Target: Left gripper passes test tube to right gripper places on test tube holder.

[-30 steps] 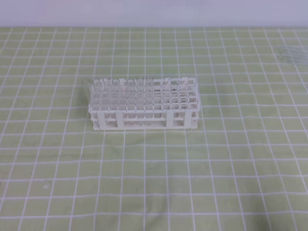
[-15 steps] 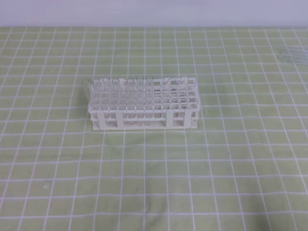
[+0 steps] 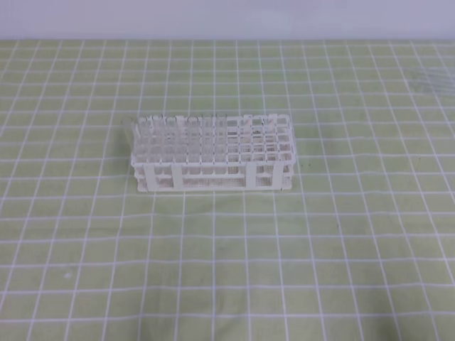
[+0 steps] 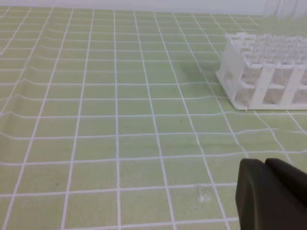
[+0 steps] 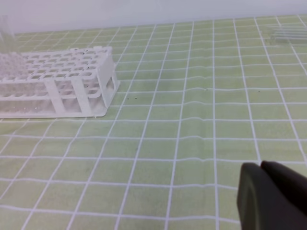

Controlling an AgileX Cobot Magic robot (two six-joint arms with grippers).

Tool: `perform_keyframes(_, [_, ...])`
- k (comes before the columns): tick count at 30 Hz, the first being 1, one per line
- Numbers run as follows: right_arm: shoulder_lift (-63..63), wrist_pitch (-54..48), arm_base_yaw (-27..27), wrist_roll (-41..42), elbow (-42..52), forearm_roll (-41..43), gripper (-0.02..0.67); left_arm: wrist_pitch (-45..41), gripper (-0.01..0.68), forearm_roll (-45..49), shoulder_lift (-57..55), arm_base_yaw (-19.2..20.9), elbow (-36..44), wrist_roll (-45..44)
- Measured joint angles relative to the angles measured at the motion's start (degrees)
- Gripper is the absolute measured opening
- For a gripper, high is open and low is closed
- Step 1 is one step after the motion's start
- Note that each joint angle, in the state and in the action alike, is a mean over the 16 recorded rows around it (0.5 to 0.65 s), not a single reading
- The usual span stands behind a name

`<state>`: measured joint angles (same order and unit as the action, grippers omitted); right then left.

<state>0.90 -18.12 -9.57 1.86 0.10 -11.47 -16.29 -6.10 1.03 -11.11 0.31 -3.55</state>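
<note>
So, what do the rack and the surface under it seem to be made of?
The test tube holder looks like white moulded plastic, matte to slightly glossy: thin, even lattice walls and square holes in one uniform colour. The table covering looks like a soft green mat or cloth printed with a white grid; in the left wrist view its lines ripple, which suggests a flexible sheet, though the exact material is unclear.

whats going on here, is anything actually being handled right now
Nothing is being handled at this moment. The white test tube holder stands on the green grid mat, with clear tubes already upright in its left part. Neither arm shows in the high view. Each wrist camera catches only a black corner of its own gripper, the left gripper and the right gripper, low over bare mat and away from the holder, holding nothing visible.
</note>
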Motion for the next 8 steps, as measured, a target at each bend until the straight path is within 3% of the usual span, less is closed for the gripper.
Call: perform_keyframes(8, [0.0,0.0,0.0,0.0,0.0,0.0,-0.002,-2.1,0.0,1.1,0.0,1.1,0.0,-0.6])
